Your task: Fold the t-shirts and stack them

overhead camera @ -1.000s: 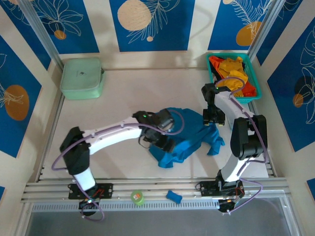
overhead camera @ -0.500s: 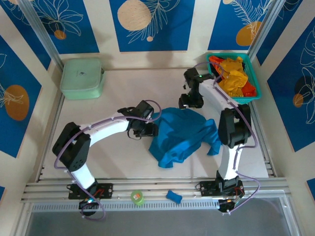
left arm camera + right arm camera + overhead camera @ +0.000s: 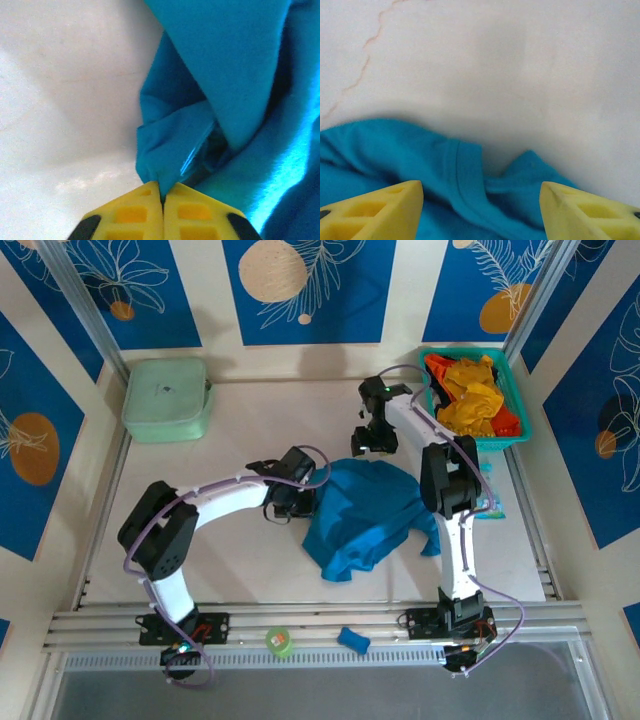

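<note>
Left wrist view: just snapped shut with the left hand point(image 3: 162, 192) on the left edge of the crumpled soft blue cloth t-shirt point(image 3: 240, 65) lying mid pale counter point(image 3: 250, 430), with the right hand point(image 3: 480, 194) open above its far edge, so probably ready to spread.

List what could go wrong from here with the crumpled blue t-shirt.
1. The left jaws are shut on just a thin fold at the edge of the crumpled medium-blue cloth t-shirt; a pull could slip it free.
2. The right jaws stand open over its bunched edge; closing there might catch several layers.
</note>
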